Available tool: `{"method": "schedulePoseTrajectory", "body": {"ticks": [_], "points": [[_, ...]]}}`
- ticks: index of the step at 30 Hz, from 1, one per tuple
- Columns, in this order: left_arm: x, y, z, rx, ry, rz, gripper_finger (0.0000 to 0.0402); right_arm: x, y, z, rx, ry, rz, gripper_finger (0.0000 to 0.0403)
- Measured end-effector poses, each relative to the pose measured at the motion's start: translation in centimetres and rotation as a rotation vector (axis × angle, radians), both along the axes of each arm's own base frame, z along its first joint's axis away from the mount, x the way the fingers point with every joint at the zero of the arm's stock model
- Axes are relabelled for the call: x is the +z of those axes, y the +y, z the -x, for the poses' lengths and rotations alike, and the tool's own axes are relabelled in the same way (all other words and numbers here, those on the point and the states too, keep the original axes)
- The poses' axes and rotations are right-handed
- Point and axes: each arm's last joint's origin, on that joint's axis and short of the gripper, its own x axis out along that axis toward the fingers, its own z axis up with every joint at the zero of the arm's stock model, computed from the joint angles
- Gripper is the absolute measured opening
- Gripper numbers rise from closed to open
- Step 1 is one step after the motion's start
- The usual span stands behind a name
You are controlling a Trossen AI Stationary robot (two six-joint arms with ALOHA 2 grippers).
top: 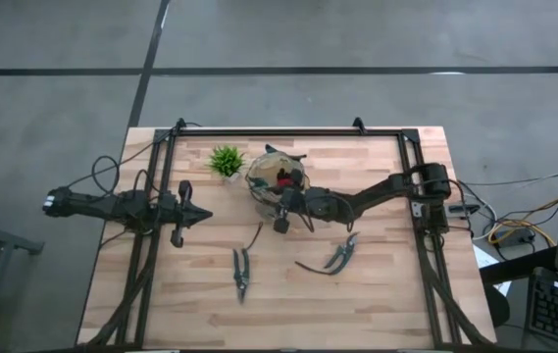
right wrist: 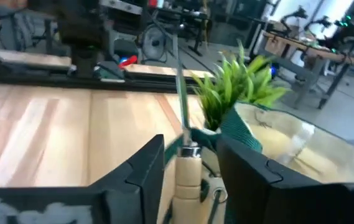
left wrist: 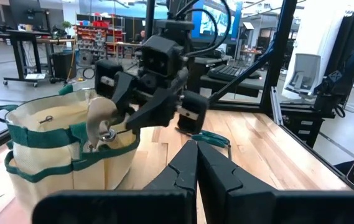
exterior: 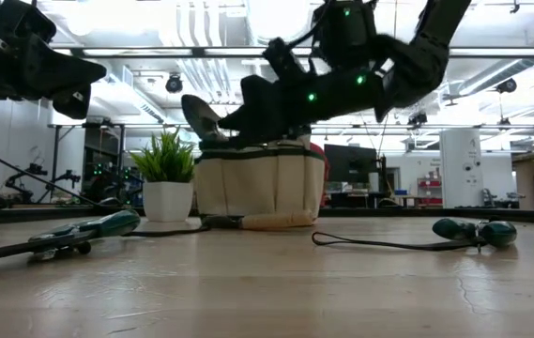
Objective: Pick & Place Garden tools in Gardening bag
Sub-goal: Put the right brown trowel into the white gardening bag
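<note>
No legible labels, right gripper (right wrist: 189,171) open around wooden-handled trowel (right wrist: 184,134) over gardening bag (top: 275,176) rim, left gripper (left wrist: 196,163) fingers pressed together, empty, beside the bag.

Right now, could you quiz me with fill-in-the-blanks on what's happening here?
1. The right end effector is open around a wooden-handled ____ over the gardening bag.
2. Beside the bag stands a small green ____.
3. ____ pruning shears lie on the table.
4. The left end effector holds ____.

Missing: trowel; plant; two; nothing
</note>
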Motion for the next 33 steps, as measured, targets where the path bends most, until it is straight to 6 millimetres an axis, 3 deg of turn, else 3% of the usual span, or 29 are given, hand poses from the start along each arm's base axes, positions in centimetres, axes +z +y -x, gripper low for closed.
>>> {"method": "schedulePoseTrajectory", "body": {"ticks": [9,15,27,33], "points": [[0.0,0.0,0.0,0.000,0.000,0.000,0.0010,3.3,0.8,1.0,0.026,0.002,0.008,0.0169],[0.0,0.0,0.0,0.000,0.000,0.000,0.0010,4.1,1.2,1.2,0.048,0.011,-0.019,0.0175],[0.0,0.0,0.0,0.001,0.005,-0.001,0.0010,6.0,1.5,-2.9,0.062,0.108,-0.004,0.0178],[-0.1,0.0,-0.1,0.000,0.009,-0.002,0.0010,6.0,1.5,-4.3,0.059,0.153,-0.009,0.0180]]}}
